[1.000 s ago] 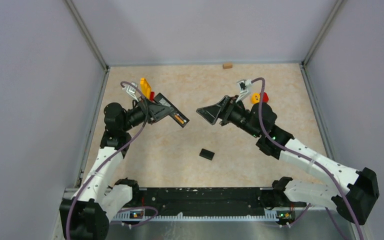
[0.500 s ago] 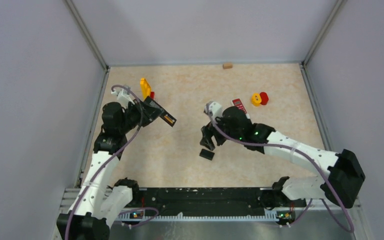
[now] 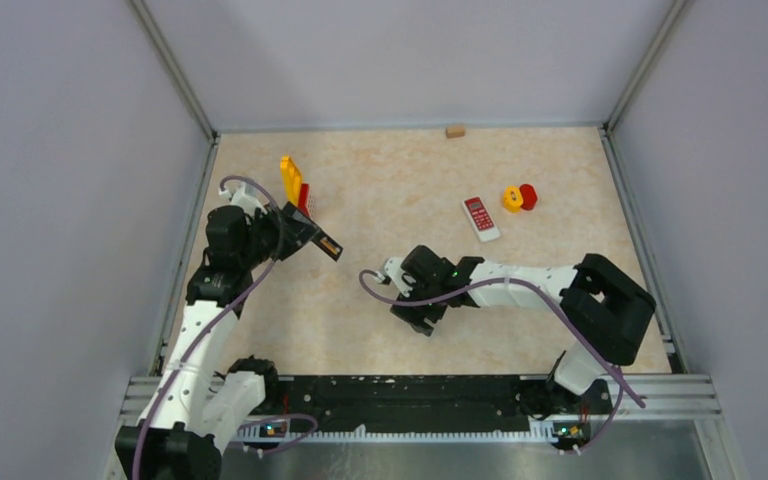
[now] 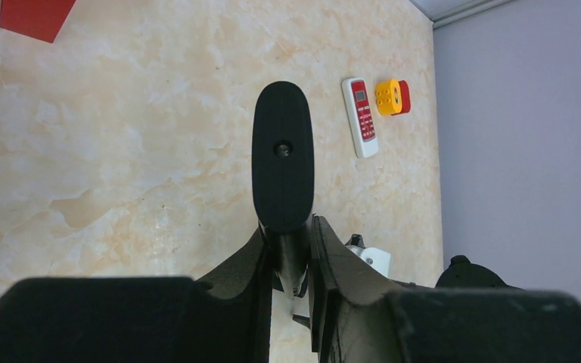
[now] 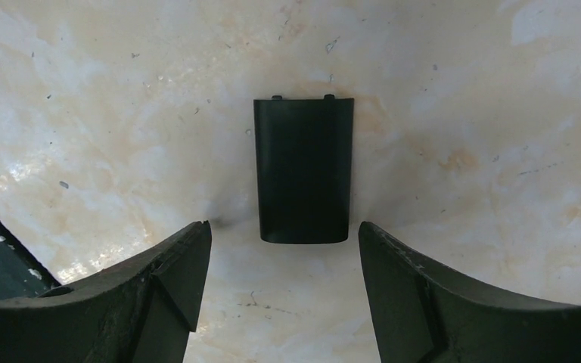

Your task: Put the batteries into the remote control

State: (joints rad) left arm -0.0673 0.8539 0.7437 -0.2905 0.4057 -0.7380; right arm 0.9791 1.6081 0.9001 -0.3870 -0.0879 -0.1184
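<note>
My left gripper (image 3: 295,232) is shut on a black remote control (image 3: 318,238) and holds it above the table at the left. An orange battery (image 3: 331,245) shows in its open end. In the left wrist view the remote (image 4: 282,162) sticks out from between my fingers (image 4: 291,227). My right gripper (image 3: 415,312) is open and low over the table's middle. Its fingers (image 5: 281,249) stand on either side of the near end of a flat black battery cover (image 5: 302,170) that lies on the table. Other batteries are not in view.
A white and red remote (image 3: 480,217) lies at the back right, next to a yellow block (image 3: 511,198) and a red block (image 3: 528,196). A yellow block (image 3: 290,175) and a red one (image 3: 304,195) stand behind my left gripper. A small wooden block (image 3: 454,130) lies by the far wall.
My right arm has swung from farther back to the middle front and come down over the black cover. My left arm has drawn the black remote back to the left.
</note>
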